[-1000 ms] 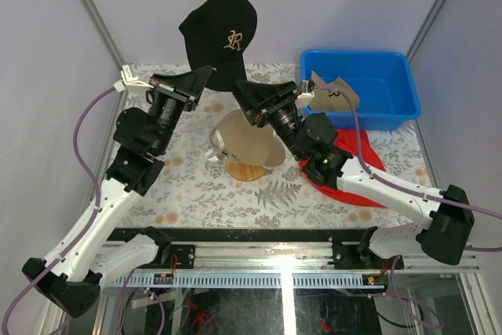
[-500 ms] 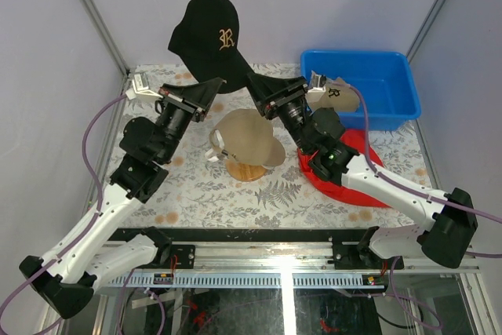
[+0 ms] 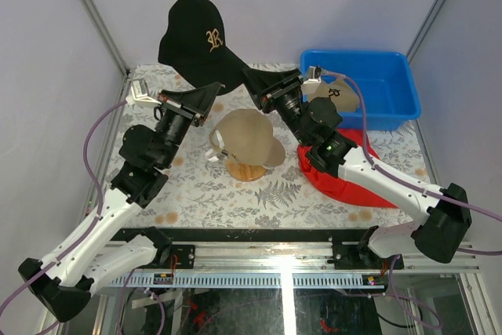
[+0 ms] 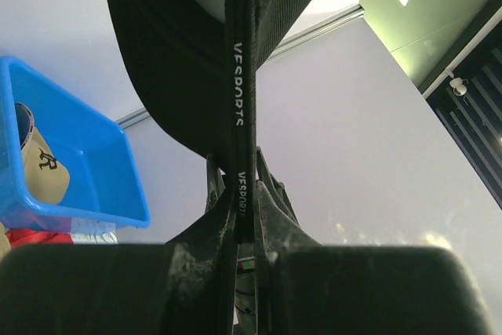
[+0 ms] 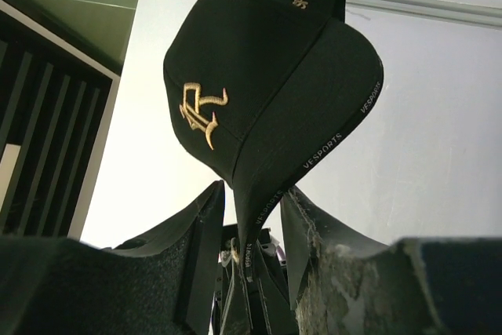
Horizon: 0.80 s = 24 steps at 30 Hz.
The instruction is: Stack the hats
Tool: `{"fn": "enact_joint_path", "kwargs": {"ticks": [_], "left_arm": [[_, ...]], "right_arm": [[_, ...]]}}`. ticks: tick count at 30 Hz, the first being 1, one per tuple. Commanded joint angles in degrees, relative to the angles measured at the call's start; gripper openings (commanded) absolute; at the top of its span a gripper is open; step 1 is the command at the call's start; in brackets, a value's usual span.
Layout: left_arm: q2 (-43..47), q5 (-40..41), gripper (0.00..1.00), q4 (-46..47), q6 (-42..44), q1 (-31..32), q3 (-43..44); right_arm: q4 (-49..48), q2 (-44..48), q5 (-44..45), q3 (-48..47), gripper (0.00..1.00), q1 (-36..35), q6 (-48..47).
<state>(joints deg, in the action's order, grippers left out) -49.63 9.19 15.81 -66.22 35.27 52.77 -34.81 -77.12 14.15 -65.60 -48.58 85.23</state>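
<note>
A table (image 3: 196, 194) covered in a leaf-and-flower print fills the workspace, with a blue bin (image 3: 376, 121) at its far right corner and a red cloth (image 3: 353, 190) bunched just in front of the bin, under the right arm. The black cap (image 3: 192, 41), gold logo facing the overhead camera, hangs in the air above the table's far edge, crown up and brim pointing down. One tan cap (image 3: 243, 135) sits over a round wooden stand (image 3: 247, 172) at the table's centre, below and in front of the black one. A second tan cap (image 3: 339, 93) lies inside the bin at its left end. The left gripper (image 4: 245, 217) is clamped tight on the black cap's brim. The right gripper (image 5: 251, 202) stands partly open, one finger on each side of the same brim, a gap showing beside its left finger.
</note>
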Motion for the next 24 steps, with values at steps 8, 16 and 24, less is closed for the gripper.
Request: {"fn": "enact_joint_path", "kwargs": {"ticks": [8,16,24], "left_arm": [[-2.70,-8.22,0.00,0.35,0.04,1.12,-0.83],[0.54,-5.79,0.00,-2.44,1.24,1.10,-2.38],[-1.83,-14.44,0.25,-12.04,2.13,-4.25,4.21]], "right_arm": [[-2.28,-2.18,-4.42,-7.96,0.37,2.07,3.05],[-0.10,0.83,-5.84,-6.72,0.06,3.33,0.47],[28.66,6.09,-15.24,-19.62,0.00,10.00,-14.06]]}}
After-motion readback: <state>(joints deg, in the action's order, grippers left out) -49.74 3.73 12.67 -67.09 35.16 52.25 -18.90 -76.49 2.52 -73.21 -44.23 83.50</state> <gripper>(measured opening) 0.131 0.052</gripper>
